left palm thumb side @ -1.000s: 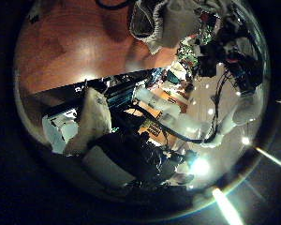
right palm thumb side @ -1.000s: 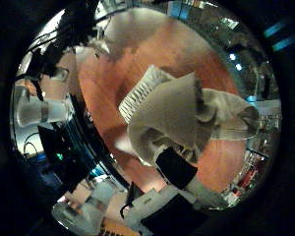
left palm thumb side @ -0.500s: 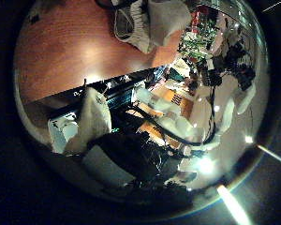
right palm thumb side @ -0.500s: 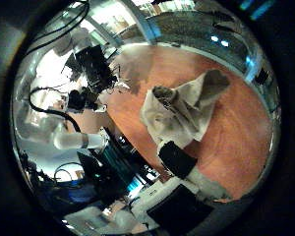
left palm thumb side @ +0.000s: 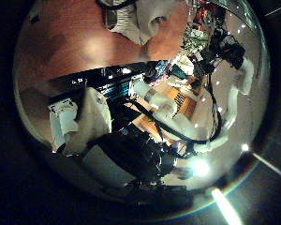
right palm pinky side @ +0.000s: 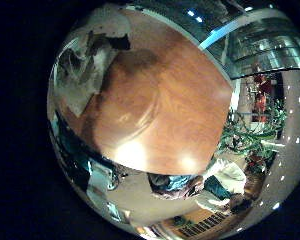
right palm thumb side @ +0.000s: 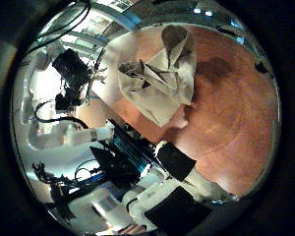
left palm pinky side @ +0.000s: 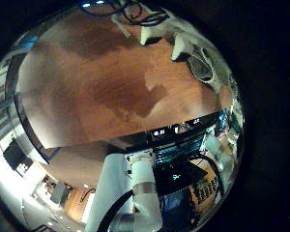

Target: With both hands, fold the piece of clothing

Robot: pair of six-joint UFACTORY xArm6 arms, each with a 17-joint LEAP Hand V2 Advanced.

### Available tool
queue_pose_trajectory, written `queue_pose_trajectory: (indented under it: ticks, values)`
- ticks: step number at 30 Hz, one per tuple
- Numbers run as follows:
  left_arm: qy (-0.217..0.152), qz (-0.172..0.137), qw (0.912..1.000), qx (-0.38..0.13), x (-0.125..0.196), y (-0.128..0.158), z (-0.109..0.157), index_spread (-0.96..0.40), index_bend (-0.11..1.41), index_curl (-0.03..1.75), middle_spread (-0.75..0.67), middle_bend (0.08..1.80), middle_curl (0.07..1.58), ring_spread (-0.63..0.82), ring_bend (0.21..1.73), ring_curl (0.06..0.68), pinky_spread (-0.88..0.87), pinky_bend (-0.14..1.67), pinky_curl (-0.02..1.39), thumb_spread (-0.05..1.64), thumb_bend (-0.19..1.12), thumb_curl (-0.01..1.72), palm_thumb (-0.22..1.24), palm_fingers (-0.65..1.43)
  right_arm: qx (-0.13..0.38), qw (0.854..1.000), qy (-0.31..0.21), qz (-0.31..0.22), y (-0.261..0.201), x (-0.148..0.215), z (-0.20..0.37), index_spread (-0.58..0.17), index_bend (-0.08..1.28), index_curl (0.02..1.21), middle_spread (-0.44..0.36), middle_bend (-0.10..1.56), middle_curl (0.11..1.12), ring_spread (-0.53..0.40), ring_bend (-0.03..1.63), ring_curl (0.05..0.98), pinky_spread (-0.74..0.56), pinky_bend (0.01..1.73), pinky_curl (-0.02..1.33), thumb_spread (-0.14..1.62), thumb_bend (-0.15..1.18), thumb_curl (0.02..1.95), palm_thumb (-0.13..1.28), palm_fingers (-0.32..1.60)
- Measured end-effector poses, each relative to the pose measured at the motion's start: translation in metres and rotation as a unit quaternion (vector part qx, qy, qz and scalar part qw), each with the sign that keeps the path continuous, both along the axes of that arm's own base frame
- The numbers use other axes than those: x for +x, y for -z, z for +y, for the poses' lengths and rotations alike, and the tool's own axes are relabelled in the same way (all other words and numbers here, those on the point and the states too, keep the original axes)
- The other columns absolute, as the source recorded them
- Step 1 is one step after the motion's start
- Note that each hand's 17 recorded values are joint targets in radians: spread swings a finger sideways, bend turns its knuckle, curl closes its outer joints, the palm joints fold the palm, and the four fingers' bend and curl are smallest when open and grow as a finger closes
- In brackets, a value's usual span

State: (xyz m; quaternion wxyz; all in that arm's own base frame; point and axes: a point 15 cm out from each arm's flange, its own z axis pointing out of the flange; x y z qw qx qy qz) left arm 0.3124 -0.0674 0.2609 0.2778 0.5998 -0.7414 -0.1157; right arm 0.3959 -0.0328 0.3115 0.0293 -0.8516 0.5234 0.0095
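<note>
We are seeing the garment (right palm thumb side: 157, 74) lying crumpled on the wooden tabletop (right palm thumb side: 221, 128), apart from both palms. Neither hand is showing its fingers other than the thumb, so we cannot tell their state or which is nearer.

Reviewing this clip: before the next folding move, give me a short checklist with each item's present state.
1. Garment lies on the wooden table: ok.
2. Garment spread flat: not ok, it is bunched and creased.
3. Either hand holding the garment: cannot tell; no fingers are seen on the cloth, which looks well clear of both palms.
4. Table around the garment free of other things: ok in the right thumb side view.
5. Garment also in the left hand's view: ok, at the table's edge.
6. Finger posture of either hand: cannot tell.
</note>
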Motion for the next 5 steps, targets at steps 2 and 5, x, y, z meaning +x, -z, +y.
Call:
queue_pose_trajectory:
  ticks: [2,5]
  values:
    - [-0.001,-0.003,1.0000,0.000,0.0001,-0.0016,0.0000,0.03,0.18,0.36,0.29,0.18,0.30,0.40,0.65,0.223,0.46,0.36,0.34,1.44,0.00,0.48,0.56,0.10,0.003,1.000,0.001,0.022,0.0039,-0.0095,-0.0001,-0.440,0.16,0.30,-0.145,0.39,0.36,-0.094,0.87,0.282,0.21,0.82,0.47,1.12,-0.02,0.39,0.58,0.09]
    - [-0.001,-0.006,1.0000,-0.006,0.0012,-0.0028,-0.0020,0.03,0.18,0.36,0.29,0.18,0.30,0.40,0.65,0.223,0.46,0.36,0.34,1.44,0.00,0.48,0.56,0.10,0.006,0.999,0.010,0.040,0.0004,-0.0140,-0.0067,-0.430,0.17,0.30,-0.134,0.38,0.36,-0.086,0.85,0.271,0.24,0.81,0.45,1.13,-0.02,0.39,0.57,0.11]
